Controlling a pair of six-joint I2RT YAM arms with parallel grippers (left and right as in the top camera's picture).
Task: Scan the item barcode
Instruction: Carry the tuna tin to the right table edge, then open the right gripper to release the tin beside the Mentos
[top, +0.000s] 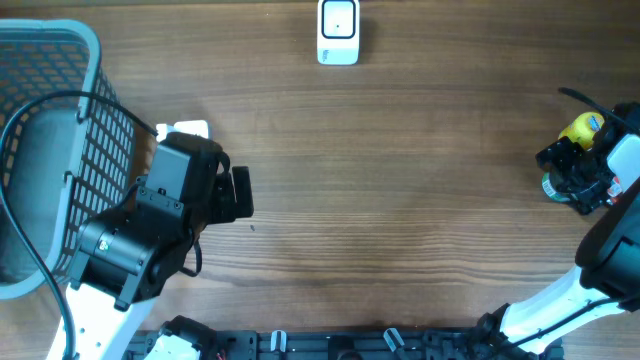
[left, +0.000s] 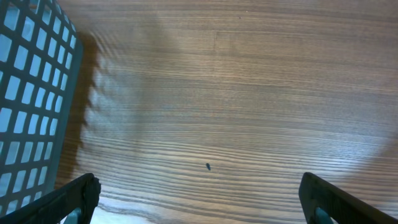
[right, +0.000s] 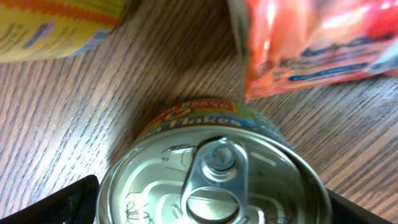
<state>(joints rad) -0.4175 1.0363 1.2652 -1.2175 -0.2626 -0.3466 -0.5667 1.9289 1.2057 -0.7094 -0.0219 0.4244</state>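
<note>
Overhead view: a wooden tabletop carries a white barcode scanner at the middle of its far edge. A blue-grey mesh basket stands at the left edge. The left gripper hangs just beside the basket, over the near-left part of the tabletop. A small white part of that arm shows at its far side. The right gripper sits low at the right edge among a cluster of goods. There a yellow container lies on its far side, and a can shows at its left.

Left wrist view: the left gripper is spread wide. Its two dark fingertips appear at the lower corners. Only bare wood lies between them, and the basket wall fills the left margin.

Right wrist view: the can stands upright on the wood with its ring-pull lid toward the camera. It lies directly between the fingers of the right gripper. One dark fingertip is close against the can at lower left, and the other is at lower right. The jaws stand wide, but whether they press on the can cannot be told. The yellow container lies beyond the can at upper left. An orange packet lies at upper right, its lower edge just beside the can's rim.
</note>
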